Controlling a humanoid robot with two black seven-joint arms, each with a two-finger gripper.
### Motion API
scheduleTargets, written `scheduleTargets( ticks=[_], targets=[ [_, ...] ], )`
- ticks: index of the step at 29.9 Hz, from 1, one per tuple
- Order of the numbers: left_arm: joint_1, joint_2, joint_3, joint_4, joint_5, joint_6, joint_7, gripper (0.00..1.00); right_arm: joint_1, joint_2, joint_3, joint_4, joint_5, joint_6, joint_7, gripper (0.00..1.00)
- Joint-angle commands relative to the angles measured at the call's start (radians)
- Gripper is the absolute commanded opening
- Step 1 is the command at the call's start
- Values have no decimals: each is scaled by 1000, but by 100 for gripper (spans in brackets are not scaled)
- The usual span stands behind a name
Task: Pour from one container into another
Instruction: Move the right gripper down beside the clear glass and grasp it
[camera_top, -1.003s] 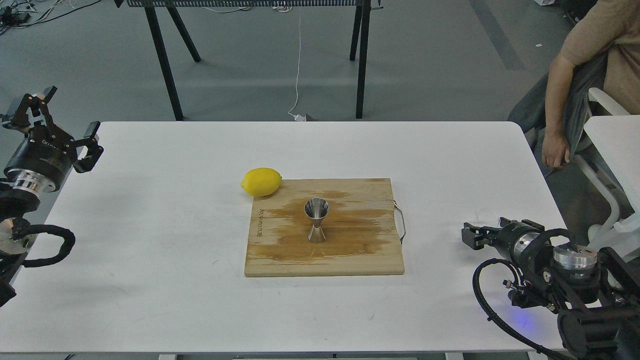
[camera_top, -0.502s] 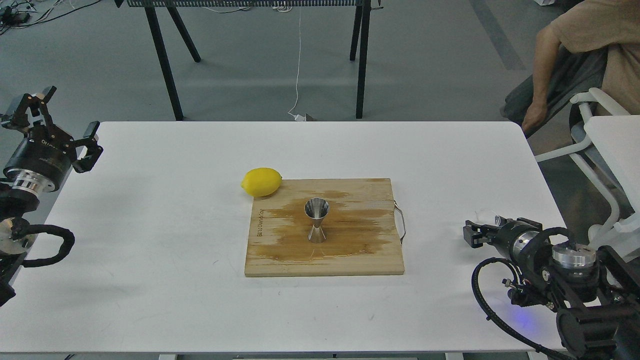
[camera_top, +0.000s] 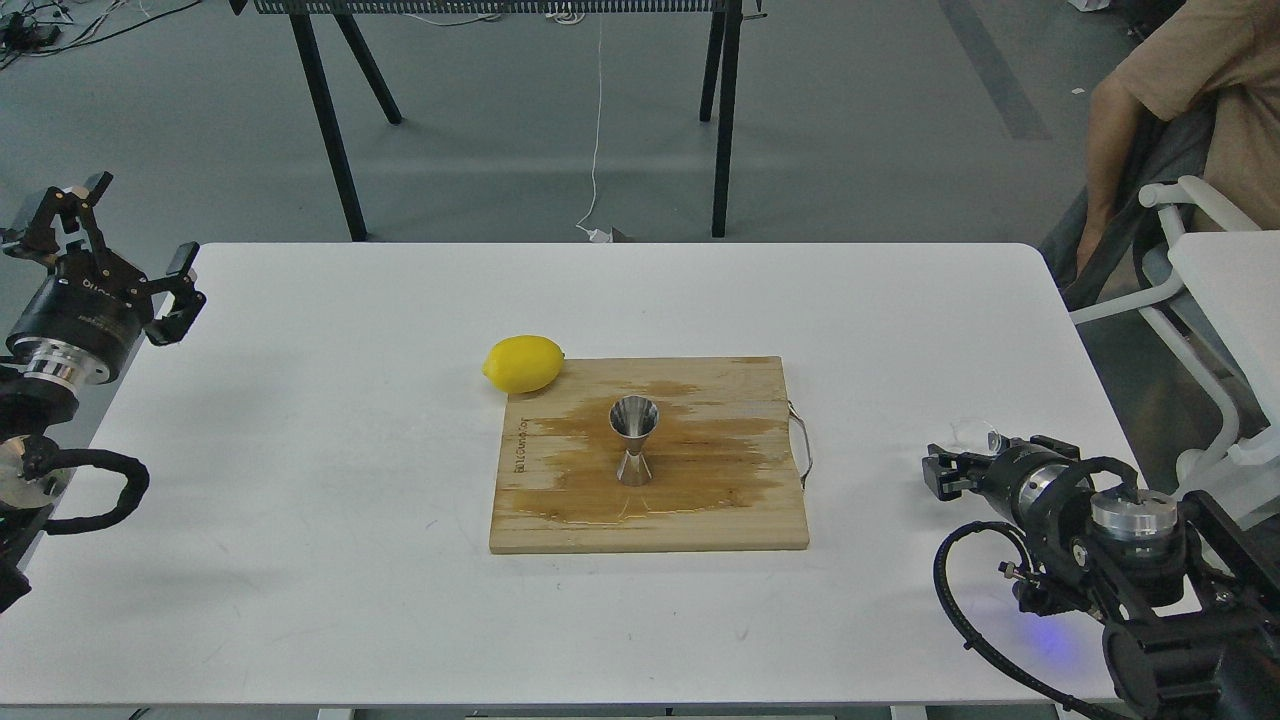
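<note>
The steel hourglass jigger (camera_top: 634, 440) stands upright in the middle of a wet wooden cutting board (camera_top: 700, 510). The small clear glass cup (camera_top: 978, 432) shows faintly on the table near the right edge, right behind my right gripper (camera_top: 938, 472). That gripper points left, low over the table, and looks dark and end-on; I cannot tell whether it touches or holds the cup. My left gripper (camera_top: 143, 222) hovers at the table's far left edge, open, with nothing between its fingers.
A yellow lemon (camera_top: 523, 363) touches the board's far left corner. The board has a wire handle (camera_top: 803, 445) on its right side. A seated person (camera_top: 1180, 120) and a white chair (camera_top: 1190, 300) are past the table's right edge.
My right arm has shifted slightly left, and a little more of the clear cup shows behind it. The person at the right drew the arm back. The left arm has not moved.
</note>
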Motion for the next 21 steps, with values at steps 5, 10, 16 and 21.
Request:
scheduleTargets(
  ticks=[5,10,16,21],
  targets=[
    [0,1,0,0,0,0,0,98,0,0,0,3,-1,0,0,68],
    [0,1,0,0,0,0,0,98,-2,0,-1,3,-1,0,0,63],
    [0,-2,0,9,0,0,0,98,-2,0,-8,3,-1,0,0,58],
    [0,-3,0,14,0,0,0,98,-2,0,-21,3,-1,0,0,52]
  ],
)
